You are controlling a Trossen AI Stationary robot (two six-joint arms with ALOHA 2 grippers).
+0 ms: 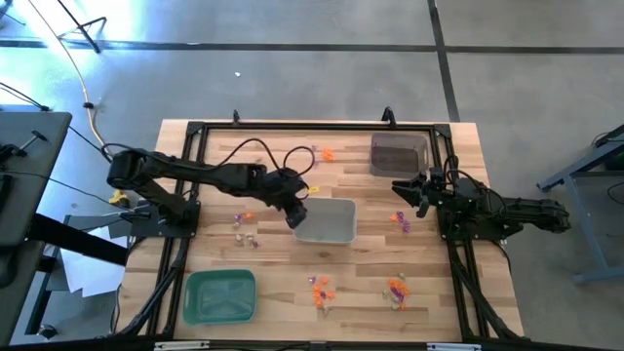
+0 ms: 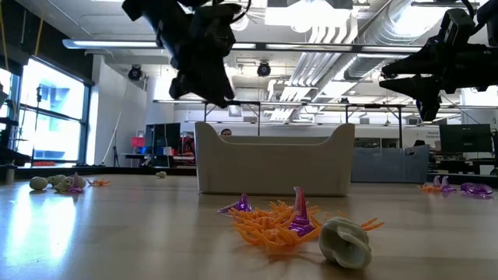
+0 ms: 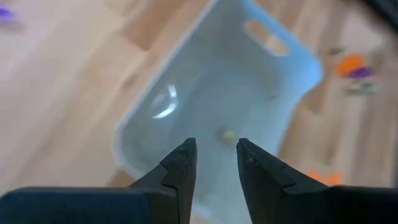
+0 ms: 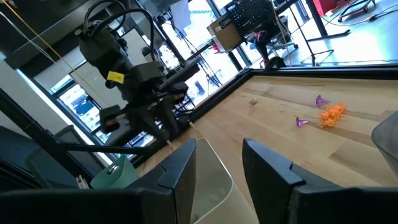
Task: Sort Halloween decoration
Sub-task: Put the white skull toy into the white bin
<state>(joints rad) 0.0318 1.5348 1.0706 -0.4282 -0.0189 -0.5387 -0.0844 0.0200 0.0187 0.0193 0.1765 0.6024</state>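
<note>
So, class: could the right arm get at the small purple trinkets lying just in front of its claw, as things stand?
Probably yes. The purple trinkets lie on bare table just by the right claw, which is open and empty, with nothing between them. The left claw is away over the grey tray.

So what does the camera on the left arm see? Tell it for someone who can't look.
The left gripper hangs open over the pale grey tray, and one small whitish trinket shows inside it. Orange and purple trinkets lie on the wooden table beside the tray.

The right end effector (image 4: 217,165) (fingers parted) faces orange and purple trinkets (image 4: 323,115) on the table (image 4: 280,118).
</note>
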